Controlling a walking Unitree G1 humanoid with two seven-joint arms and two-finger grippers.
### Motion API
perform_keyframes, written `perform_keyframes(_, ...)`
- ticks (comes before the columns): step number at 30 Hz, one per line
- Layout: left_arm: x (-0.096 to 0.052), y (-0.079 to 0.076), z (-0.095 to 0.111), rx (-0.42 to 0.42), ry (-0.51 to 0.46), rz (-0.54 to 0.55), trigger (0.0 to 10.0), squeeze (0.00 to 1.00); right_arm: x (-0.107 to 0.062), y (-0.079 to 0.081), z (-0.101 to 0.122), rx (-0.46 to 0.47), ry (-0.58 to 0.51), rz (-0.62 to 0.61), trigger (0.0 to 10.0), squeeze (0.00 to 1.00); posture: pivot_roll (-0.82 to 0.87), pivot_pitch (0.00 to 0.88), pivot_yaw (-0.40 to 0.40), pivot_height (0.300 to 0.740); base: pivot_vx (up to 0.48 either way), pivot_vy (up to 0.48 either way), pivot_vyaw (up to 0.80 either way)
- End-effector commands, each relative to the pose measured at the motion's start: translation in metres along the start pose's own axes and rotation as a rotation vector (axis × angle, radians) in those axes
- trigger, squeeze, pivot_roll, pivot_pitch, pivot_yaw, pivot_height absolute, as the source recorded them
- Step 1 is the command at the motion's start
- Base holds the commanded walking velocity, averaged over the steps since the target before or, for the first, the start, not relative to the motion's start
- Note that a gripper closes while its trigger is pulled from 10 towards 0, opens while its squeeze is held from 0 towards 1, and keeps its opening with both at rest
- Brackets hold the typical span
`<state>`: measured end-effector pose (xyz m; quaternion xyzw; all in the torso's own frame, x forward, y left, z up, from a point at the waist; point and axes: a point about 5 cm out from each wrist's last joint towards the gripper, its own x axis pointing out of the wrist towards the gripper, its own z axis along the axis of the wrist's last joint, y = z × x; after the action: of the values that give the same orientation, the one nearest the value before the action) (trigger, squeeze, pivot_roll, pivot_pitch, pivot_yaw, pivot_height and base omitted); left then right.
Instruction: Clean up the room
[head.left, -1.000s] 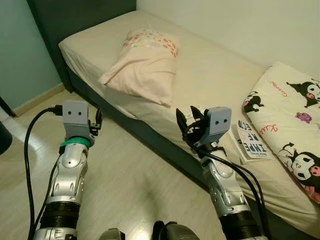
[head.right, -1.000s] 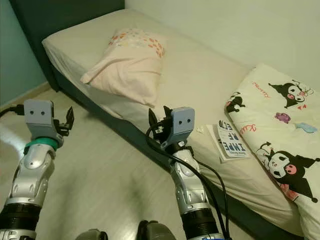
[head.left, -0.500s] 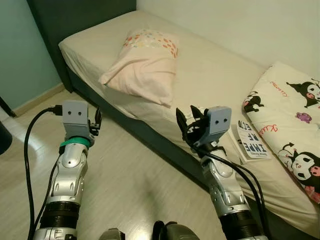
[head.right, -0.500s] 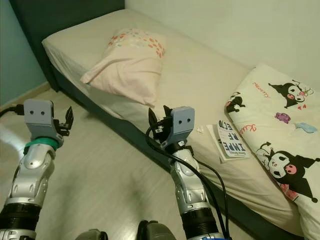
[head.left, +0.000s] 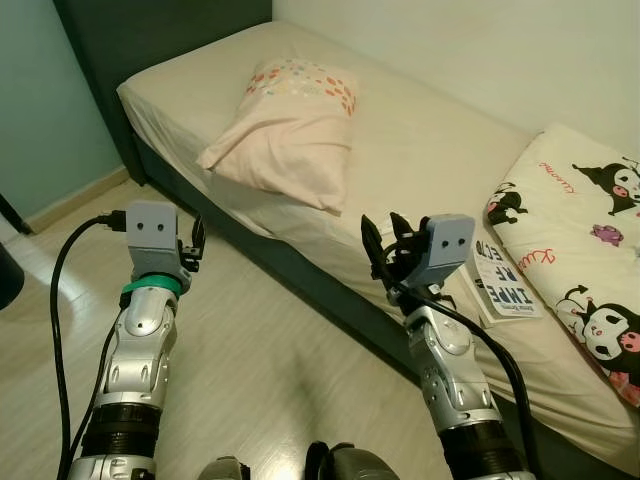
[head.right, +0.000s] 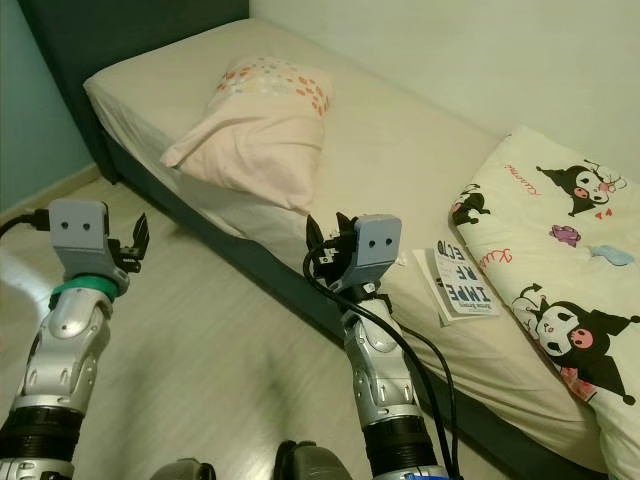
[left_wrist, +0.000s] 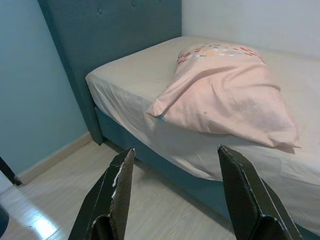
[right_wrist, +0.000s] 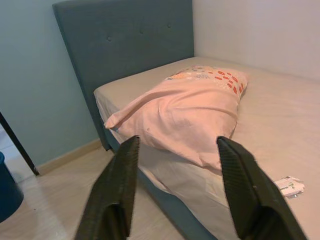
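A pale wood floor (head.left: 250, 340) runs alongside a low bed (head.left: 440, 150) with a beige fitted sheet, a dark teal base and a buttoned teal headboard (right_wrist: 135, 45), set against a white wall and a blue-green one. At the foot end lies a cream quilt (head.left: 590, 230) printed with black-and-white cartoon figures, cut off by the frame edge. Near the head end a pink pillow (head.left: 290, 130) with a band of red and orange flecks lies crooked, one corner reaching the mattress edge. Between pillow and quilt, near the bed's edge, a booklet (head.left: 505, 285) with bold black lettering lies flat, its text too skewed to read. Just beside it sits a small crumpled white scrap (right_wrist: 290, 186), too small to identify. The right gripper (head.left: 385, 245) hovers over the bed's edge, fingers spread wide, empty. The left gripper (head.left: 197, 240) hangs over the floor, fingers likewise wide apart.
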<state>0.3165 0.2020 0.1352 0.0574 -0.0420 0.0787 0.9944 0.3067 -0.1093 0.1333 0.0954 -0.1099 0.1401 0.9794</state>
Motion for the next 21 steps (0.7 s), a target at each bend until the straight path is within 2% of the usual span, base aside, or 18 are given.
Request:
perform_keyframes(1, -0.0021, -0.0021, -0.0081, -0.015, 0.035, 0.001, 10.0, 0.00, -0.0012, -0.0041, -0.0039, -0.003, 0.028, -0.017, 10.0, 1.00, -0.01, 0.022, -0.035, 0.740, 0.000, 0.000, 0.00)
perform_keyframes(4, -0.0019, -0.0019, -0.0081, -0.015, 0.035, 0.002, 10.0, 0.00, -0.0011, -0.0042, -0.0039, -0.014, 0.030, -0.018, 10.0, 1.00, -0.01, 0.022, -0.035, 0.740, 0.000, 0.000, 0.00)
perform_keyframes(5, -0.0018, -0.0017, -0.0080, -0.014, 0.035, 0.003, 10.0, 0.00, -0.0009, -0.0041, -0.0039, -0.020, 0.030, -0.016, 10.0, 0.00, -0.01, 0.022, -0.035, 0.740, 0.000, 0.000, 0.00)
perform_keyframes(16, -0.0012, -0.0012, -0.0076, -0.013, 0.035, 0.007, 10.0, 0.00, -0.0014, -0.0014, -0.0049, -0.010, 0.030, 0.004, 10.0, 0.00, -0.01, 0.022, -0.035, 0.740, 0.000, 0.000, 0.00)
perform_keyframes(17, -0.0011, -0.0012, -0.0076, -0.013, 0.035, 0.007, 10.0, 0.00, -0.0016, -0.0011, -0.0049, -0.007, 0.029, 0.007, 8.5, 0.00, -0.01, 0.021, -0.035, 0.740, 0.000, 0.000, 0.00)
perform_keyframes(19, -0.0011, -0.0012, -0.0076, -0.014, 0.036, 0.008, 10.0, 0.00, -0.0018, -0.0008, -0.0049, -0.005, 0.029, 0.009, 8.5, 0.00, -0.01, 0.021, -0.036, 0.740, 0.000, 0.000, 0.00)
perform_keyframes(20, -0.0011, -0.0011, -0.0075, -0.014, 0.036, 0.008, 10.0, 0.00, -0.0019, -0.0007, -0.0049, -0.004, 0.029, 0.009, 1.9, 0.00, -0.01, 0.021, -0.036, 0.740, 0.000, 0.000, 0.00)
perform_keyframes(21, -0.0011, -0.0011, -0.0075, -0.014, 0.036, 0.008, 10.0, 0.00, -0.0019, -0.0007, -0.0049, -0.004, 0.028, 0.008, 1.9, 0.00, -0.01, 0.021, -0.036, 0.740, 0.000, 0.000, 0.00)
